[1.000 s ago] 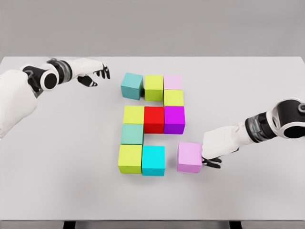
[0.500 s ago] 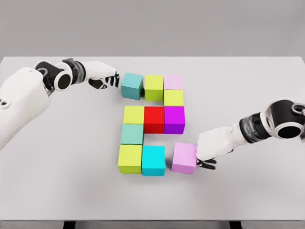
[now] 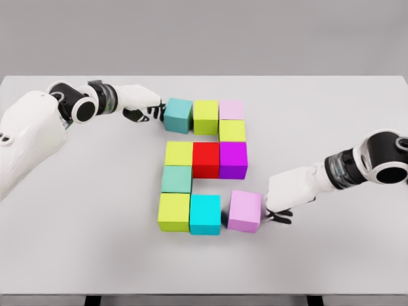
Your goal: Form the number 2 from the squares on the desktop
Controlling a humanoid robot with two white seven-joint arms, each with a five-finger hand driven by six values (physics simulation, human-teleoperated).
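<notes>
Top row: teal cube (image 3: 177,115), lime cube (image 3: 206,116) and pale pink cube (image 3: 231,109) lie side by side; the teal one sits a touch forward of its neighbours, with a thin gap beside the lime one.
Right link: yellow-green cube (image 3: 233,131) joins the top row to the middle row.
Middle row: yellow cube (image 3: 178,153), red cube (image 3: 206,159) and purple cube (image 3: 233,159) are packed tight.
Left link: sea-green cube (image 3: 176,179) drops to the bottom row.
Bottom row: lime-yellow cube (image 3: 174,211) and cyan cube (image 3: 205,214) touch; the lilac cube (image 3: 245,211) stands just beside the cyan one, slightly skewed.
Left hand (image 3: 143,105): fingers loosely curled, holding nothing, fingertips at the teal cube's left face.
Right hand (image 3: 288,191): just off the lilac cube's right side, gripping nothing.
Table (image 3: 76,210): white, bearing all eleven cubes.
Progress: the figure 2 reads clearly; judged nearly complete, with only squaring of the two end cubes left.
</notes>
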